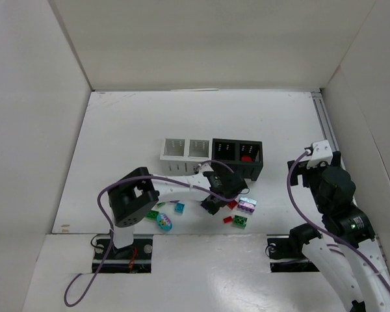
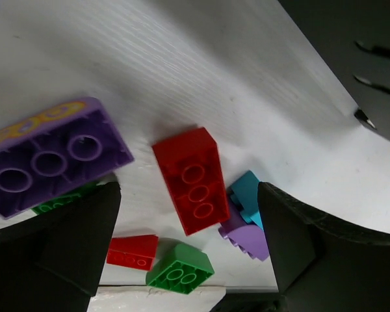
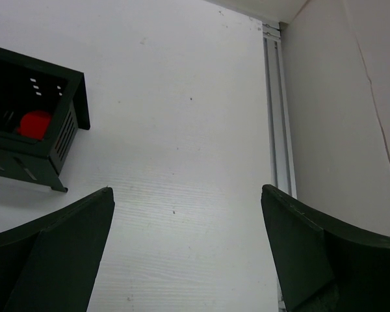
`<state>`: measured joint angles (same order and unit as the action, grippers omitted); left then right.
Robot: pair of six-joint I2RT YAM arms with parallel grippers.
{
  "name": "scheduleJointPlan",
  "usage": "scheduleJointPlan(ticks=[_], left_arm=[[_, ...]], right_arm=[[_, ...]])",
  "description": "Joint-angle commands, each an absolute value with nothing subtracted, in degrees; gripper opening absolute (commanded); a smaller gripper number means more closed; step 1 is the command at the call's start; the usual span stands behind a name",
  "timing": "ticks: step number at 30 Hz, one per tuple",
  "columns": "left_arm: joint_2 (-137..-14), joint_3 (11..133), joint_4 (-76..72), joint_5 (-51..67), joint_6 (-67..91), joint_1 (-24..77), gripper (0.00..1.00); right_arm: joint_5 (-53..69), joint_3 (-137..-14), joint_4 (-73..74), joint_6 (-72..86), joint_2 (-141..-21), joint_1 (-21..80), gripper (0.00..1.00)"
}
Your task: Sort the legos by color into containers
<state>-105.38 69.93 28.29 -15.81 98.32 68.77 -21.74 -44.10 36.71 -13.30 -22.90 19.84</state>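
The legos lie in a loose cluster at the table's near middle. In the left wrist view a red brick lies studs-down between the fingers of my left gripper, which is open with gaps on both sides. By the right finger sit a teal piece and a rounded purple piece. A long purple brick, a small red brick and a green brick lie around it. My right gripper hangs open over bare table, holding nothing.
A white two-bin container and a black two-bin container stand side by side behind the cluster. A red piece lies in the black one's right bin. More legos lie left of the left gripper. A rail runs along the right wall.
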Motion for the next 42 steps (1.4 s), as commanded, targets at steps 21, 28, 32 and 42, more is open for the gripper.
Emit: scheduleJointPlan(ticks=[21, 28, 32, 42], left_arm=[[-109.4, 78.3, 42.2, -20.0, 107.1, 67.8, 0.69], [-114.0, 83.4, 43.7, -18.8, 104.6, 67.8, 0.60], [-114.0, 82.9, 44.7, -18.8, 104.6, 67.8, 0.49], [-109.4, 85.2, 55.4, -24.0, 107.9, 73.6, 0.21]], right_arm=[[-22.5, -42.4, 35.6, -14.0, -22.0, 19.5, 0.99], [-22.5, -42.4, 35.6, -14.0, -21.4, 19.5, 0.99], [-22.5, -42.4, 35.6, -14.0, -21.4, 19.5, 0.99], [-22.5, -42.4, 35.6, -14.0, -20.4, 19.5, 0.99]])
